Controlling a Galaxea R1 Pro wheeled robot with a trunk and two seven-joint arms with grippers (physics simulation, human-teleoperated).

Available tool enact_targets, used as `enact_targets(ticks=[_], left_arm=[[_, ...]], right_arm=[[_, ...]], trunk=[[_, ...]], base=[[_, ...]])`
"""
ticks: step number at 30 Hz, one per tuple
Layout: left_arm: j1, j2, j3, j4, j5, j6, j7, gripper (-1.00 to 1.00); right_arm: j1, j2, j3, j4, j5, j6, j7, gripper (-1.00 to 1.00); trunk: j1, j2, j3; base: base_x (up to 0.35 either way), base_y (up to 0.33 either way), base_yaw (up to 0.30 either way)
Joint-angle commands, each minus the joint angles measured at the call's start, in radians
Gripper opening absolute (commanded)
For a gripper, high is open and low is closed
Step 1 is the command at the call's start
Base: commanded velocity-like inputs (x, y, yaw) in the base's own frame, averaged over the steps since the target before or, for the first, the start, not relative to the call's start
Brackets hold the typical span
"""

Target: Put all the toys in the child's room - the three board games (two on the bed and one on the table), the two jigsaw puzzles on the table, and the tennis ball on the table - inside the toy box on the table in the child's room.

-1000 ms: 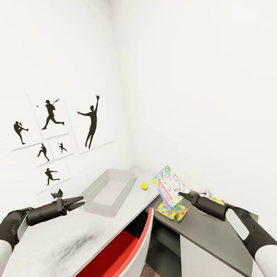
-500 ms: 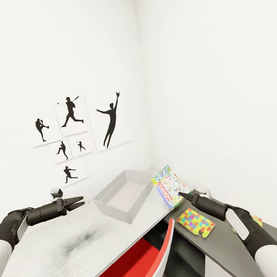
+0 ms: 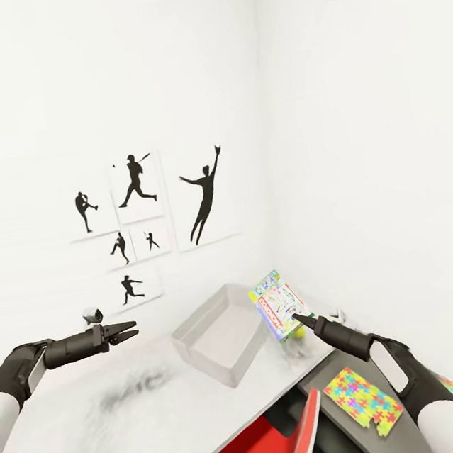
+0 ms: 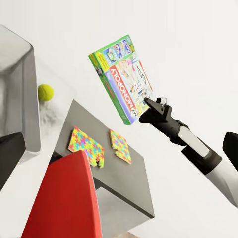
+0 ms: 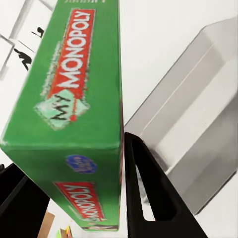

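Head view looks down into the room corner; both wrist views, closer, share the Monopoly box (image 3: 279, 305) and grey bin (image 3: 223, 335).

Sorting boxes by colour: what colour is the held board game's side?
Green, with a red Monopoly banner; clearest in the right wrist view.

two board games (image 3: 278, 304), two puzzles (image 3: 364, 399)

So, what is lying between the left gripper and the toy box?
Nothing: in the head view, only bare white table lies between the left gripper and the toy box.
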Motion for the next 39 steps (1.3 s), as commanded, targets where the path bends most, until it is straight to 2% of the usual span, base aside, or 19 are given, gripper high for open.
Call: enact_targets(ticks=[1,13,30,39], left_arm=[[0.000,0.000,0.001,0.000,-0.001,0.011,-0.004,1.00],[0.000,0.000,0.001,0.000,-0.001,0.011,-0.004,1.00],[0.000,-0.009,0.007,0.000,0.000,0.013,-0.004,1.00],[0.000,-0.009,0.006,-0.004,-0.001,0.021,-0.004,1.00]], right_arm=[[0.000,-0.001,-0.002,0.000,-0.009,0.009,0.003,-1.00],[0.000,0.001,0.001,0.000,-0.009,0.009,0.005,-1.00],[0.000,-0.004,-0.001,0.000,-0.009,0.009,0.004,-1.00],[0.000,-0.005,-0.002,0.000,-0.009,0.009,0.007,-1.00]], trunk=[[0.001,-0.001,0.000],[0.001,-0.001,-0.009],[0.001,-0.001,-0.023],[0.001,-0.001,-0.024]], base=[[0.260,-0.042,0.016],[0.067,-0.035,0.074],[0.038,-0.037,0.232],[0.001,-0.001,0.046]])
